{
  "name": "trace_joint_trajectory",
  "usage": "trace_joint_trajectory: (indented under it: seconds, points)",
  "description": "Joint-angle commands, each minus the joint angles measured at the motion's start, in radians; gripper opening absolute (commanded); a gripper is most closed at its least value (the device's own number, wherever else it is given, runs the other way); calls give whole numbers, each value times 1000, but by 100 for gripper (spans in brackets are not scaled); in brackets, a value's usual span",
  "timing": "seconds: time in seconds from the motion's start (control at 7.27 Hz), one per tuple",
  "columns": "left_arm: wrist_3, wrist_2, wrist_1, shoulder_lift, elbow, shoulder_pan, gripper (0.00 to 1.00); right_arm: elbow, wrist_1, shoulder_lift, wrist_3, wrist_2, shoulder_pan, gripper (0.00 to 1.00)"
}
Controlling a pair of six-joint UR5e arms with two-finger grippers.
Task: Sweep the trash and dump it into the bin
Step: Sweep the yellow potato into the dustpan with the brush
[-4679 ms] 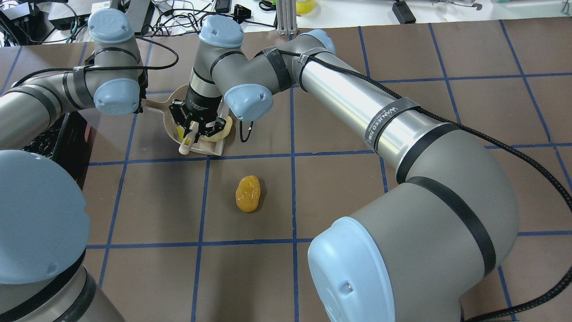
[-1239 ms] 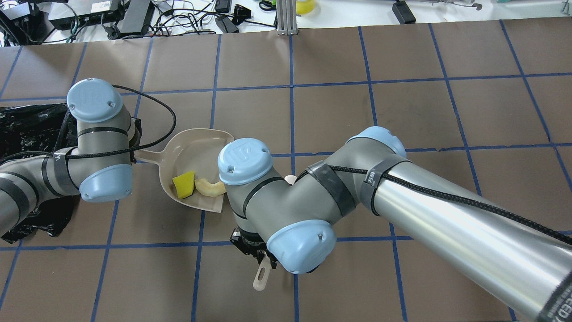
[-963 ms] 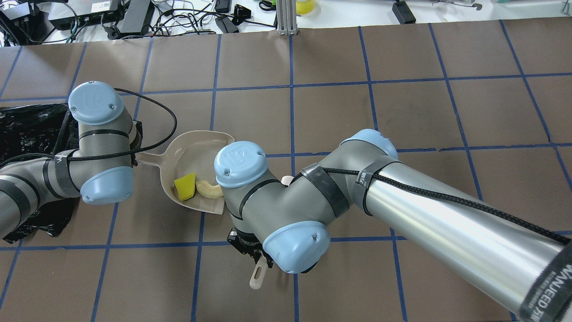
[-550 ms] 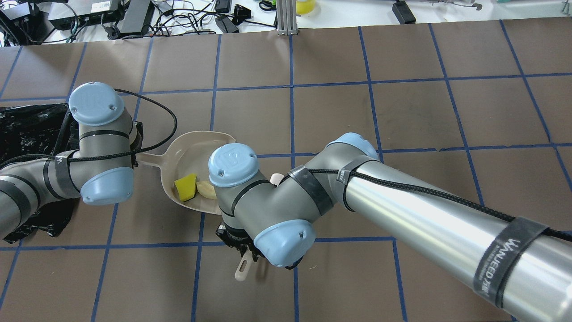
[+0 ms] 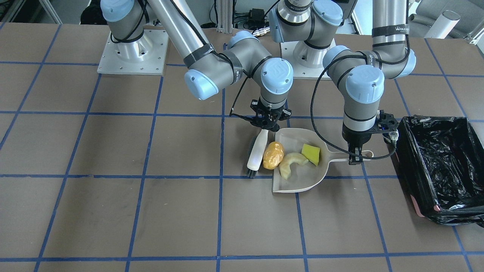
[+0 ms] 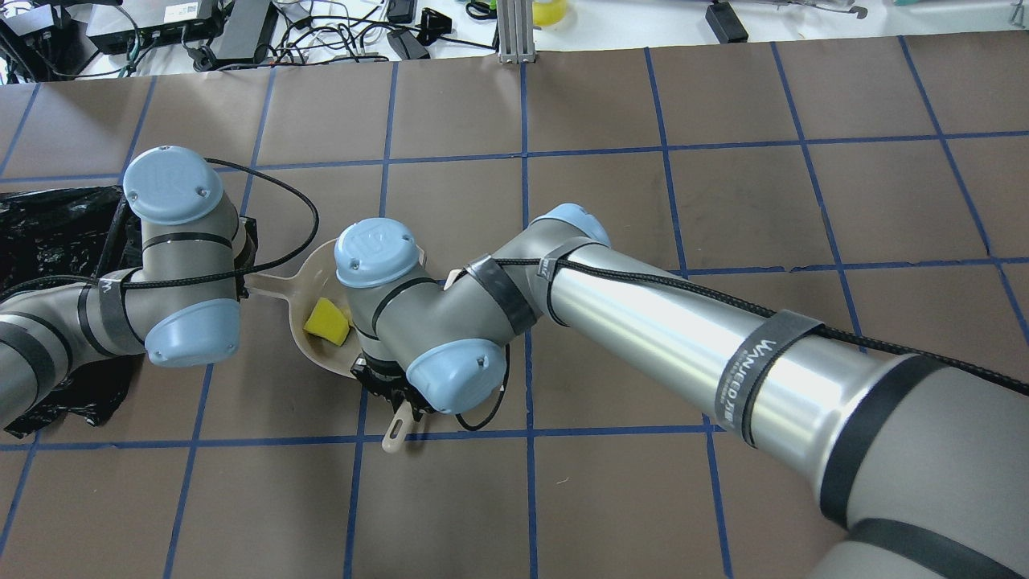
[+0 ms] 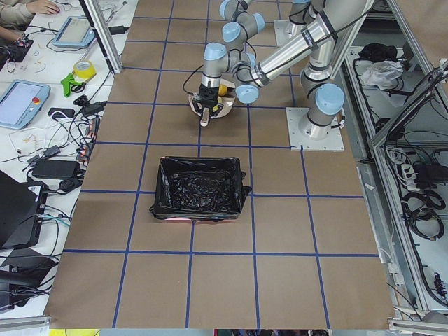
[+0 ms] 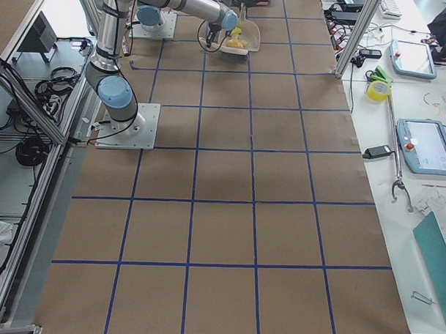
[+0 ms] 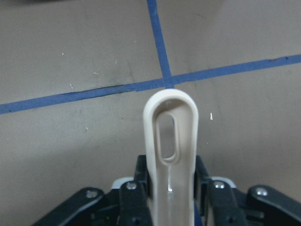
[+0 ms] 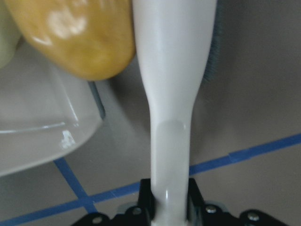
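Now right gripper's (image 5: pixel 266 127) clamped brush (image 5: pixel 255 151) has pushed the lump (image 5: pixel 273 155) to left gripper's (image 5: pixel 354 158) clamped dustpan (image 5: pixel 298 181).

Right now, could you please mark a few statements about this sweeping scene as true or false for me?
1. The left gripper is shut on the handle of the dustpan. True.
2. The orange lump lies inside the bin. False: it sits at the dustpan's open edge, next to the brush.
3. The crescent and the wedge both lie in the dustpan. True.
4. The right gripper holds nothing. False: it grips the brush by its white handle.
5. The bin stands on the right arm's side of the table. False: it stands on the left arm's side, just beyond the dustpan's handle.
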Motion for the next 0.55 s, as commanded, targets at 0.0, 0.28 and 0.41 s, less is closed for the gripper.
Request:
trace_joint_trajectory:
  seconds: [0.0, 0.28, 0.41]
  points:
    - [0, 0, 0, -2, 2, 0, 0, -114, -2, 75, 0, 31, 0, 12]
    - [0, 0, 2, 2, 2, -2, 0, -173, -5, 92, -17, 49, 0, 12]
    - [0, -2, 0, 2, 2, -2, 0, -179, -11, 95, -40, 60, 0, 12]
